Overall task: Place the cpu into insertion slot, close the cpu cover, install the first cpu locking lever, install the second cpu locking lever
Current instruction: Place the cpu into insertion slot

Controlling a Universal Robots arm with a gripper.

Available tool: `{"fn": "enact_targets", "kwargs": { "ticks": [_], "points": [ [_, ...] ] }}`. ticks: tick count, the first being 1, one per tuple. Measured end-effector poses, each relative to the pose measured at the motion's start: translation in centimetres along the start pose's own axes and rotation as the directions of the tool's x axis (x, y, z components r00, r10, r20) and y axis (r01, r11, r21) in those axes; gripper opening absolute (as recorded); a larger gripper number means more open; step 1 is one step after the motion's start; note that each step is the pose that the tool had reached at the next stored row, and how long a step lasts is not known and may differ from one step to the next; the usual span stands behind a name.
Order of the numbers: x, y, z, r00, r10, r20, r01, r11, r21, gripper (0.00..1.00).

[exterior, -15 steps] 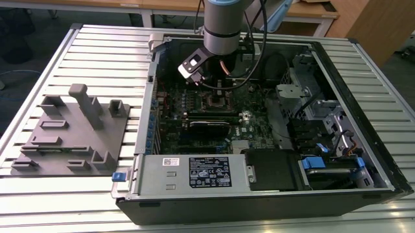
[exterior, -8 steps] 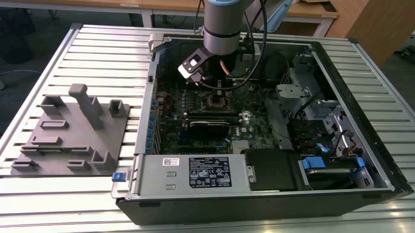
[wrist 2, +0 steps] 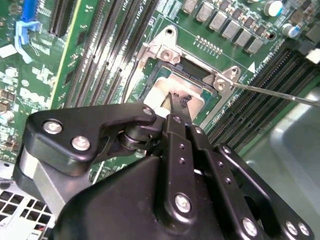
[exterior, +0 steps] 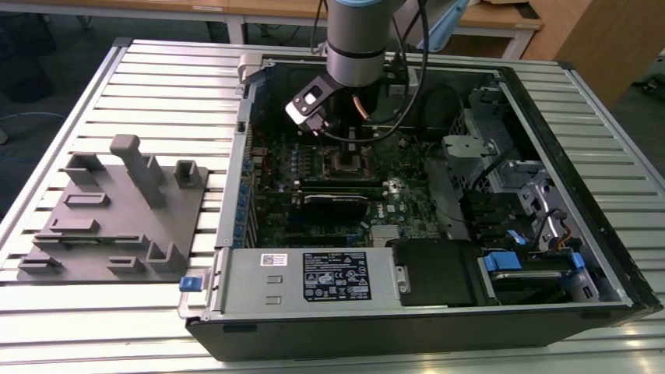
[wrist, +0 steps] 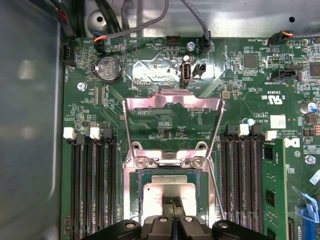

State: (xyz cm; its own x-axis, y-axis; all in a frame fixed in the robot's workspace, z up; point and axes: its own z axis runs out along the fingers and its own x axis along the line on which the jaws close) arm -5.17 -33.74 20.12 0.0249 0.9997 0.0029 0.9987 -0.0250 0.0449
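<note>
Fingers together, your gripper [wrist: 172,201] seats the cpu [wrist: 155,192] in the insertion slot [wrist: 136,180], cpu cover [wrist: 172,102] open beside the slot; the chip must lie flat first.

The small flat square silver-grey metal cpu [wrist: 169,190] had a dull, smooth top. The thin silver metal frame cpu cover [wrist: 172,102] shone brightly. The black pincer [wrist: 172,202] looked matt. The pale ribbed metal table [exterior: 156,86] was smooth, and the grey moulded block [exterior: 114,210] looked like matt plastic.
</note>
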Motion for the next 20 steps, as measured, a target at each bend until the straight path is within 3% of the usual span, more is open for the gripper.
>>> {"fn": "enact_targets", "kwargs": {
  "ticks": [6,20],
  "points": [
    [-0.03,0.03,-1.06,1.0,0.0,0.0018,0.0,1.0,0.001,0.1],
    [-0.03,0.03,-1.12,1.0,0.0,0.0017,0.0,1.0,0.0011,0.1]
  ]
}}
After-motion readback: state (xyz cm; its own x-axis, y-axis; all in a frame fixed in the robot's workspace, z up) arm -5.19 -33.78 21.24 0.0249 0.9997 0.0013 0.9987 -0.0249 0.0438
